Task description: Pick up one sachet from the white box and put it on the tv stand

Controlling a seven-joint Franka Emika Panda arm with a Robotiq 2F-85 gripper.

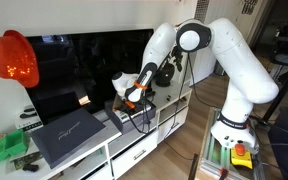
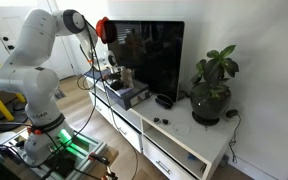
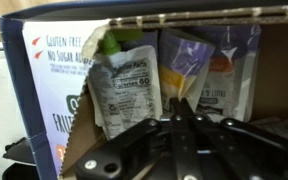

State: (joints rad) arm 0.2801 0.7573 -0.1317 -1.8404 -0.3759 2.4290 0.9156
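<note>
In the wrist view my gripper (image 3: 180, 104) is down inside the white box (image 3: 46, 95). Its fingers are pressed together on the lower edge of a purple and yellow sachet (image 3: 184, 62). A white sachet with a green cap (image 3: 124, 92) stands to the left of it, and another sachet (image 3: 230, 60) stands to the right. In both exterior views the gripper (image 1: 134, 95) (image 2: 112, 74) is at the box (image 1: 140, 110), which stands on the white tv stand (image 1: 134, 150) (image 2: 189, 148) in front of the black television.
A flat dark grey case (image 1: 69, 135) (image 2: 126, 96) lies on the stand next to the box. A red-orange hat hangs beside the television (image 1: 84, 65). A potted plant (image 2: 212, 90) stands at the stand's far end. Green items (image 1: 9, 148) lie at one end.
</note>
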